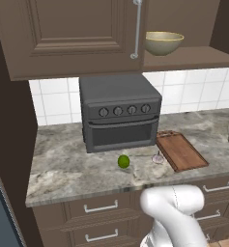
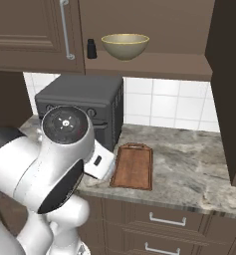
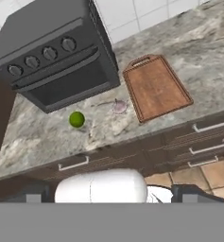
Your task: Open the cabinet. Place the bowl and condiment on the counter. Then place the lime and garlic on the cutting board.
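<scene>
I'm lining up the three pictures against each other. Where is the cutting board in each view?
Left base view: cutting board at lower right, right of the toaster oven.
Right base view: centre, right of the oven.
Hand view: upper right.
Shared landmark: the oven.

The gripper (image 3: 108, 196), jaws spread wide, hangs above the drawer fronts (image 3: 198, 142) with open air between it and the counter (image 3: 38, 137). Ahead of it, the lime (image 3: 76, 119) and garlic (image 3: 119, 106) lie apart on bare stone, approachable from above. Beyond them, the toaster oven (image 3: 56, 61) blocks the rear. The cutting board (image 3: 156, 87) surface is unobstructed.
</scene>
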